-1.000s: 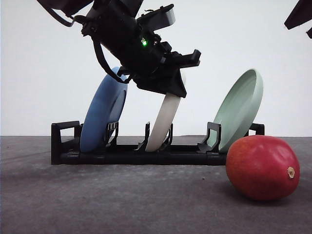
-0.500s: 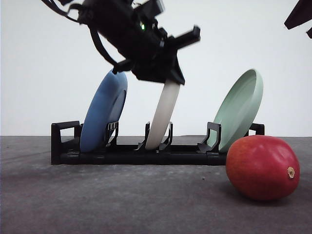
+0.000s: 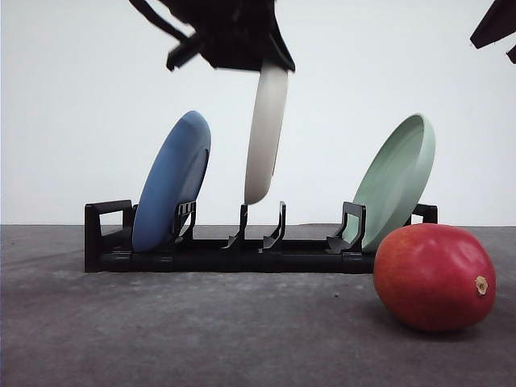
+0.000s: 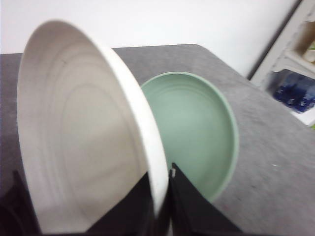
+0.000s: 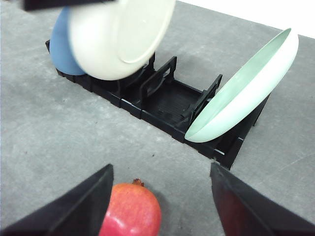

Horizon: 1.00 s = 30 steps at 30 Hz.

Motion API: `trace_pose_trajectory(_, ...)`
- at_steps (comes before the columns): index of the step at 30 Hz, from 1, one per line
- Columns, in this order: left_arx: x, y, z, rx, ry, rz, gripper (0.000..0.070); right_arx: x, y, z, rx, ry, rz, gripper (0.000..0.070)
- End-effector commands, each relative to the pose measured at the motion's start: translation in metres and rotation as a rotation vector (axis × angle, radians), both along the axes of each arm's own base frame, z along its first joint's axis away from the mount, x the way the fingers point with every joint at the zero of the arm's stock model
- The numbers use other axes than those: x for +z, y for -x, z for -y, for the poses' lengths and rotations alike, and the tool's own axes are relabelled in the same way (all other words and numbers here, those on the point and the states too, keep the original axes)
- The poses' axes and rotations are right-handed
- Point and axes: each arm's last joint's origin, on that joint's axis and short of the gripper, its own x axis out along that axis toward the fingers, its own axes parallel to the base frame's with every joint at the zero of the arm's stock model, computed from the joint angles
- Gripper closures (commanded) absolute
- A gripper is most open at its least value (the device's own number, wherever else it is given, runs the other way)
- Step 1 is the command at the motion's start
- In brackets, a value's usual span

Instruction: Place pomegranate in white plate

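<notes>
one moment ago the white plate point(image 3: 265, 133) sat in the rack point(image 3: 242, 242); now the left gripper point(image 4: 160, 196), clamped on its rim, holds it clear above, while the pomegranate point(image 3: 434, 276) waits under the wide-apart right gripper point(image 5: 160, 196).

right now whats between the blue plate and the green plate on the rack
In the front view, between the blue plate and green plate the rack has empty slots; the white plate hangs above them, lifted clear.

White plate point(image 3: 265, 133) above rack point(image 3: 242, 242)
</notes>
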Motion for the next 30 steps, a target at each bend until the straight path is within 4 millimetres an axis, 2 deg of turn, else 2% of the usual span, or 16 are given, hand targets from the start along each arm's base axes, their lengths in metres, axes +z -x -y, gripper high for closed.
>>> trace_pose_trajectory(1, 0.015, 0.005, 0.000, -0.030, 0.043, 0.010, 0.0689, 0.005, 0.000, -0.001, 0.000, -0.017, 0.014, 0.0301)
trace_pose_trajectory(8, 0.042, 0.031, -0.013, -0.125, 0.098, 0.034, 0.0689, 0.005, 0.000, -0.001, 0.000, -0.017, 0.013, 0.0301)
trace_pose_trajectory(12, 0.044, 0.049, -0.020, -0.163, 0.131, 0.068, 0.0689, 0.005, 0.000, -0.001, -0.003, -0.021, 0.009, 0.0301)
trace_pose_trajectory(16, 0.033, 0.067, -0.032, -0.189, 0.194, 0.127, 0.0689, 0.005, 0.000, -0.001, -0.010, -0.035, 0.000, 0.0301)
trace_pose_trajectory(24, -0.002, 0.100, -0.059, -0.212, 0.329, 0.227, 0.0689, 0.005, 0.000, -0.001, -0.012, -0.036, -0.002, 0.0301)
trace_pose_trajectory(30, -0.029, 0.112, -0.070, -0.236, 0.261, 0.236, 0.0689, 0.005, 0.000, -0.001, -0.011, -0.035, -0.002, 0.0301)
